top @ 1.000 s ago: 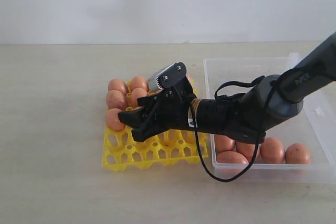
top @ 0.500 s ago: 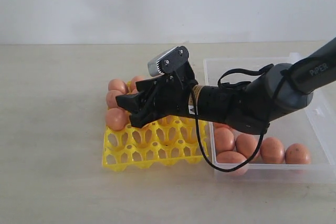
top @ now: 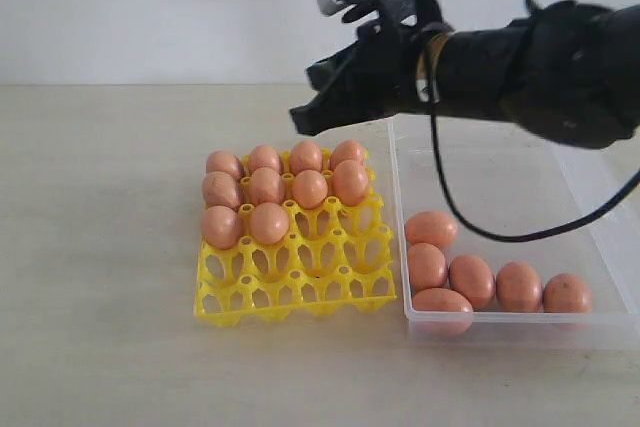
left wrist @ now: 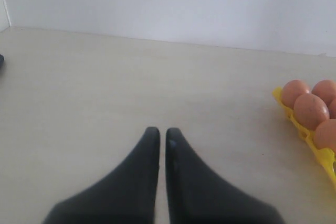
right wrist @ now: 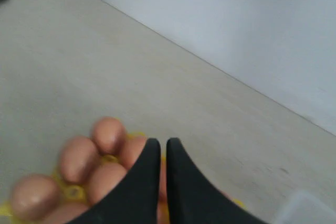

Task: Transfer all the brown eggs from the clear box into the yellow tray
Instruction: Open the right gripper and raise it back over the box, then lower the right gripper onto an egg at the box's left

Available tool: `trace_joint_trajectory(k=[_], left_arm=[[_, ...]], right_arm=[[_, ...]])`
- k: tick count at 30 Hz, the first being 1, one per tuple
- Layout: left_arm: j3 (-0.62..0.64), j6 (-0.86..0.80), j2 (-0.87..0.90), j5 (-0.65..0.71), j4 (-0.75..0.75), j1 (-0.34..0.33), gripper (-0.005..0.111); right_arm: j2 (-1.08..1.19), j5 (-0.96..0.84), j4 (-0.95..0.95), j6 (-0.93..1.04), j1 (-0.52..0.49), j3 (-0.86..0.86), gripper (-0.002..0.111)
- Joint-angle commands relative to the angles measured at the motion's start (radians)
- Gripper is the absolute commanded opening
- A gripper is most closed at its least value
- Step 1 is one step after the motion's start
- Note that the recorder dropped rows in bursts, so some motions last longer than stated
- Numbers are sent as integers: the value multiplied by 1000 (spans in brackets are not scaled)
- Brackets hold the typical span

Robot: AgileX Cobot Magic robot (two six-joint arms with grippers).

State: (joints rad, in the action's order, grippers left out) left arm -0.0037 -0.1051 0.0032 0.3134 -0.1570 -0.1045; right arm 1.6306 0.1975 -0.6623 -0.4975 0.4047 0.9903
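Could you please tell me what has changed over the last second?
The right gripper rose from low over the yellow tray to high above it and shut empty, uncovering the brown eggs there. Eggs in the clear box stayed put.

eggs (top: 268, 222): orange-brown | tray (top: 300, 292): bright yellow | box (top: 520, 162): clear | tool (top: 312, 117): black

The right arm (top: 560, 62) is up high, stretched in from the right almost level. The right gripper (top: 305, 119) points leftward and a touch downward, its jaws pressed together tip to tip. Over on the other side, the left gripper (left wrist: 158, 132) sits high too and level, jaws closed to a hairline slit.
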Motion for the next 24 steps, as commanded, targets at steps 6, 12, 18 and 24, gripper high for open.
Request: trace_joint_trajectory(k=[6,12,18,24], left_arm=[[4,-4,-3,-2,-1,-3,4],[4,-4,-3,-2,-1,-3,4],[4,-4,-3,-2,-1,-3,4],[4,-4,-3,-2,-1,-3,4]], right_arm=[[-322,-771,155,80,-156,-1,0],[-324,-1041,662,838,-156,-1,0],[-269,-924,743,1157,-156,-1,7],[-166,-789,729,1371,-156,-1,64]])
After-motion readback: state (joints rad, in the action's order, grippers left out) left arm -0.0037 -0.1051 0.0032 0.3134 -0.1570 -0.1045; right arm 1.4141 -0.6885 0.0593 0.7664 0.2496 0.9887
